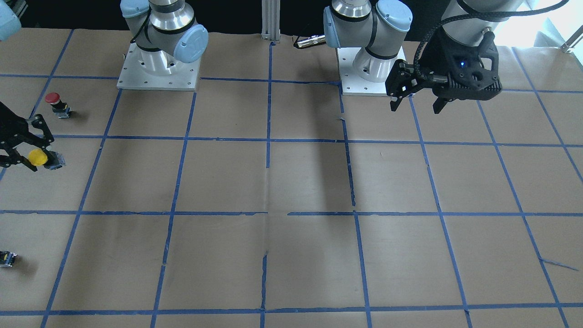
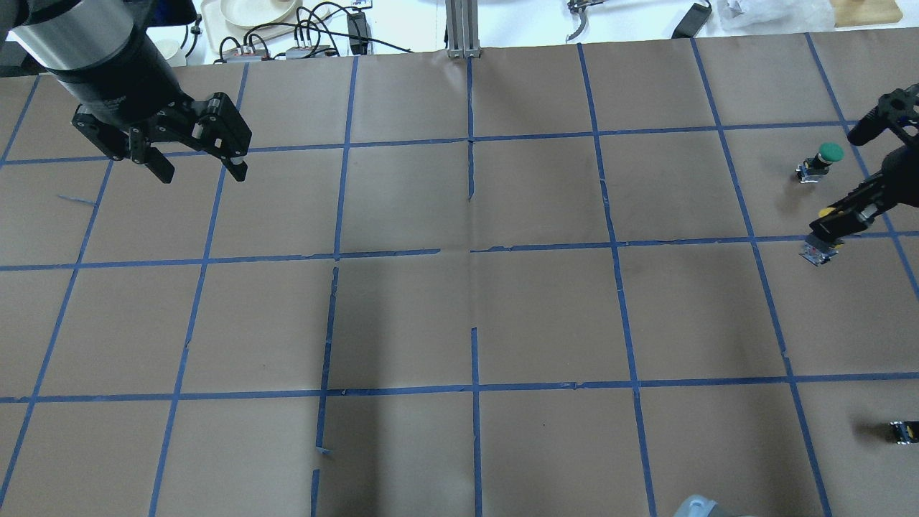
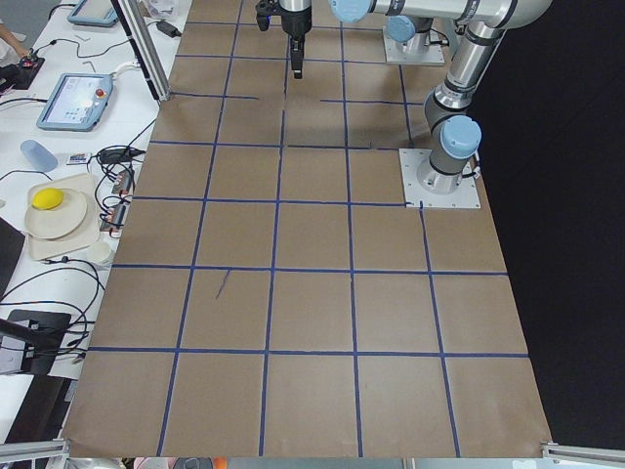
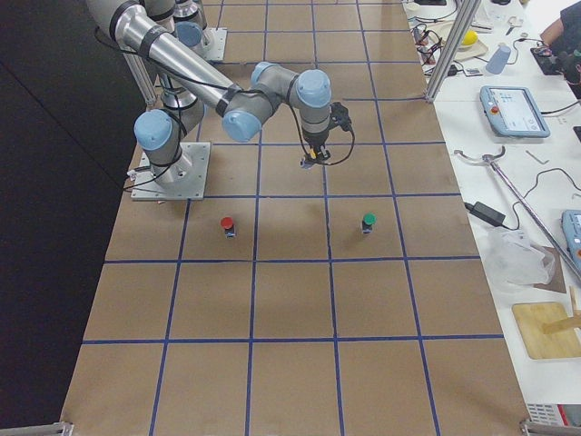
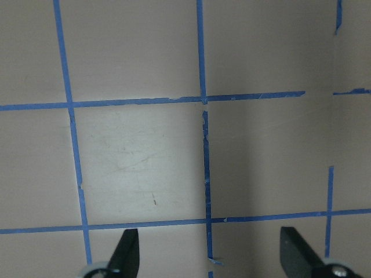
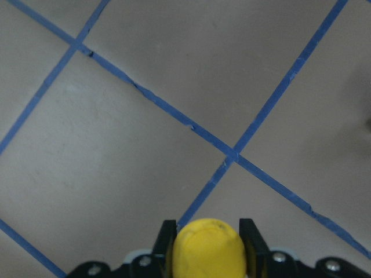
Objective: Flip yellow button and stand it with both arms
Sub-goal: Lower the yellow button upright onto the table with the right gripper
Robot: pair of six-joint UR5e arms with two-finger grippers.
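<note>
The yellow button point(image 1: 38, 157) is in my right gripper point(image 1: 33, 158) at the table's right end. The fingers point(image 6: 167, 234) are shut on its round yellow cap point(image 6: 207, 250). Its grey-black body point(image 2: 818, 251) sticks out past the fingertips, well clear of the paper. The right gripper also shows in the overhead view point(image 2: 827, 217) and the right side view point(image 4: 313, 156). My left gripper point(image 2: 202, 174) hangs open and empty over the far left of the table, its fingertips point(image 5: 127, 255) wide apart.
A red-capped button point(image 1: 53, 98) stands close to the right gripper, toward the robot. A green-capped button point(image 2: 829, 152) stands on its far side. Brown paper with a blue tape grid point(image 2: 474, 248) covers the table.
</note>
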